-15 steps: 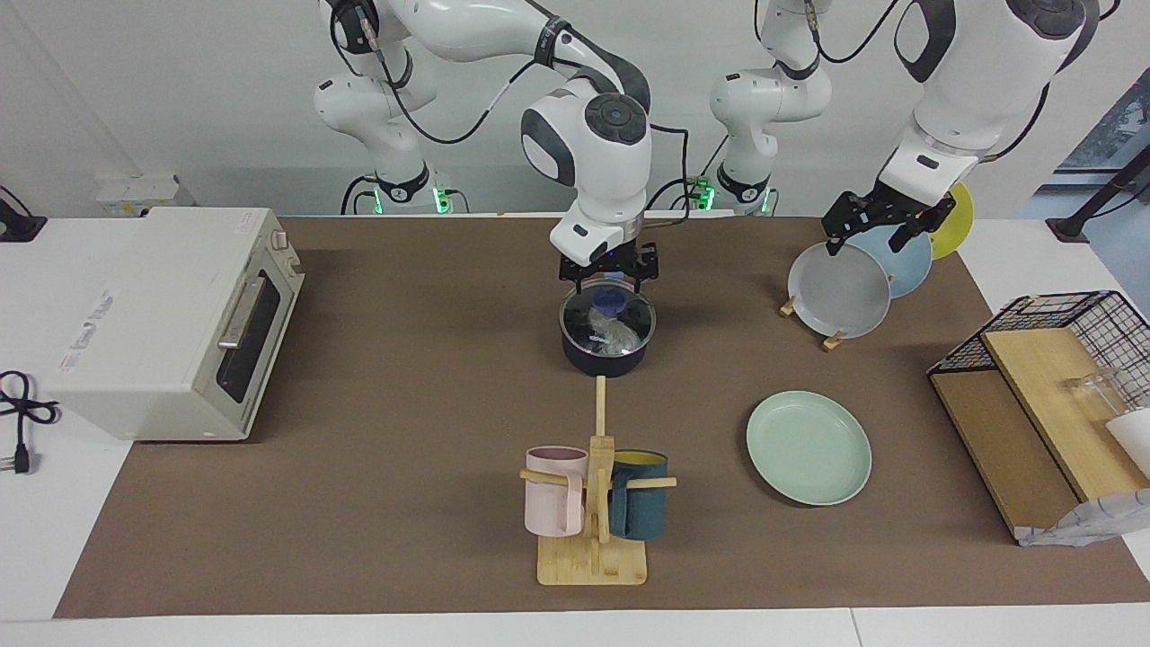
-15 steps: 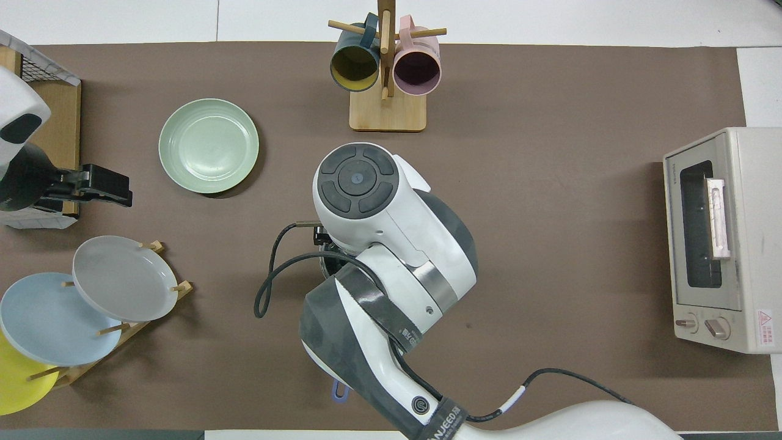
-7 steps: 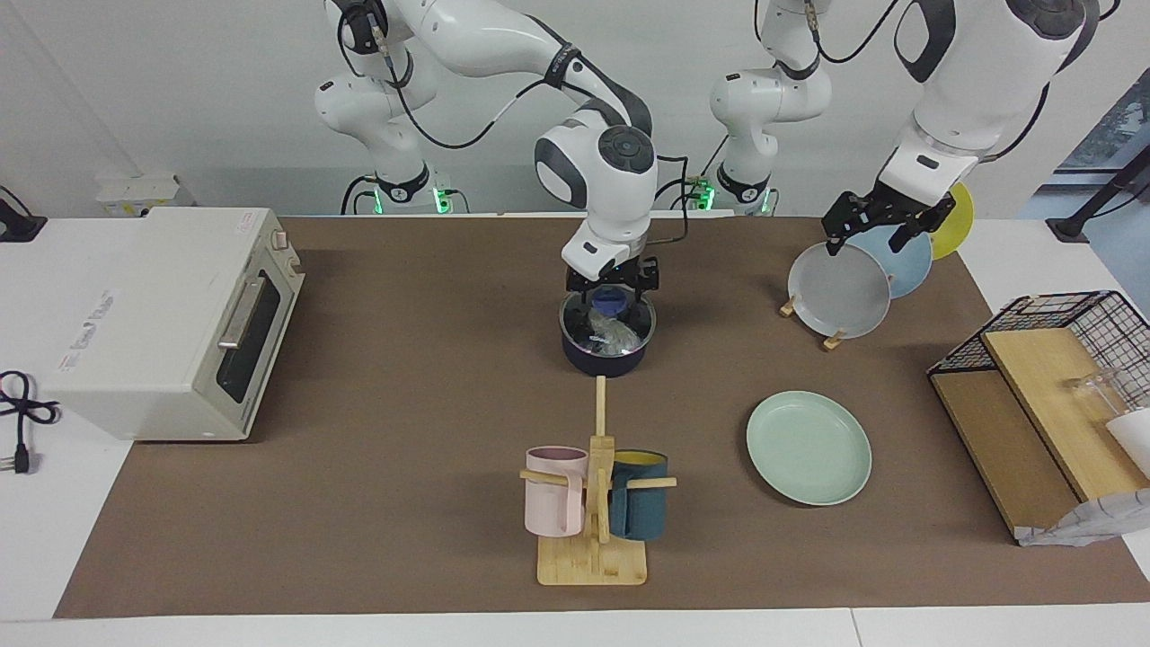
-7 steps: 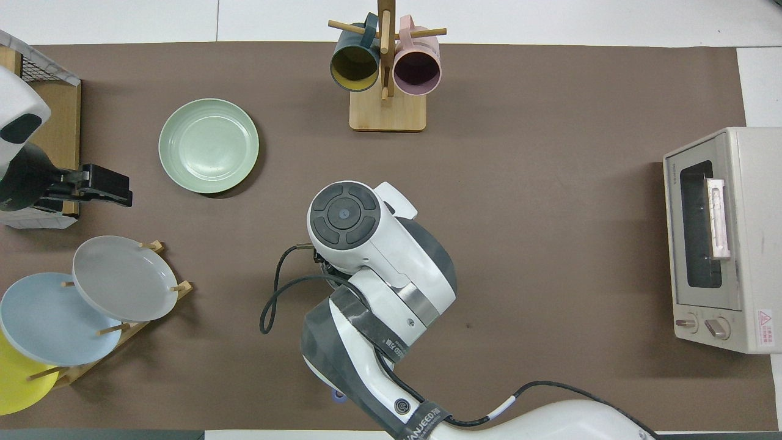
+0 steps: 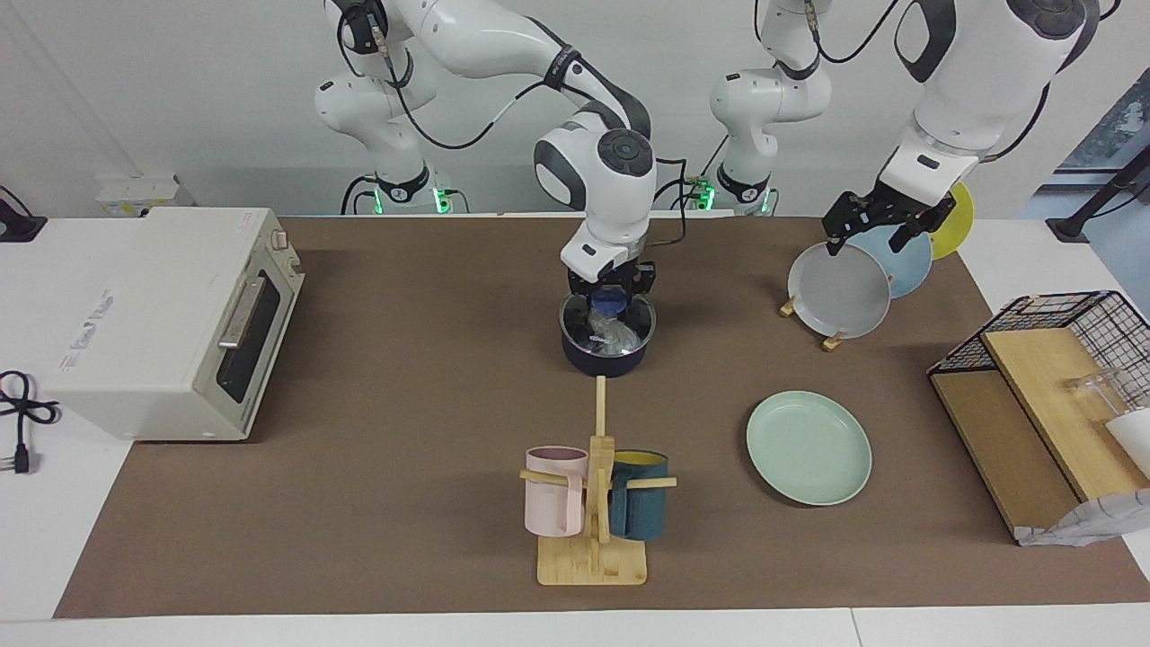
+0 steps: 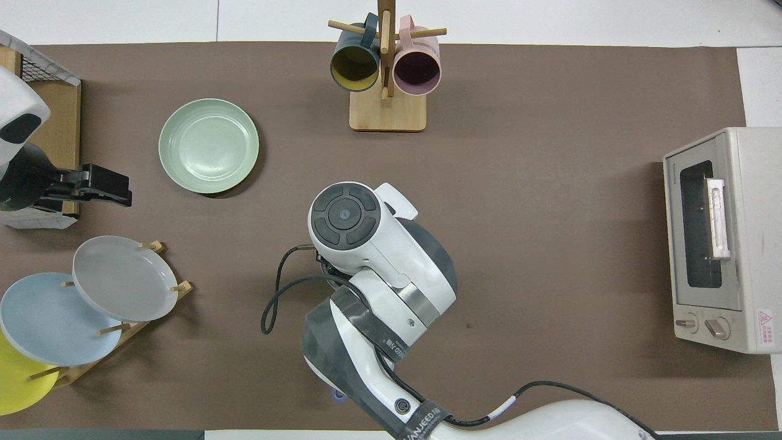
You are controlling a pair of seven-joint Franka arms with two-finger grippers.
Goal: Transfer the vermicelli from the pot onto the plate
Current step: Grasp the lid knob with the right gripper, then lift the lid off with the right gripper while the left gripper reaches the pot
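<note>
A brown mat covers the white worktop (image 5: pixel 404 539), with a toaster oven (image 5: pixel 171 323) at the frame's left edge in the facing view. At centre, the right gripper (image 5: pixel 611 289) hangs low over the pot (image 5: pixel 607 346), at its rim nearest the robots; whether its fingers are spread or pressed together cannot be told. The vermicelli (image 5: pixel 614 334) lies inside the pot as a pale bundle, under a glass lid with a blue knob. The plate (image 5: pixel 809 447), lower right of centre, holds nothing. The left gripper (image 5: pixel 885 229) waits over the plate rack (image 5: pixel 831 340) at upper right, fingers spread.

Likely risks: a shallow pinch may slip off the lid's knob, so the lid may drop back; fingers striking the rim may shift the pot. In the overhead view, the right arm hides the pot.
</note>
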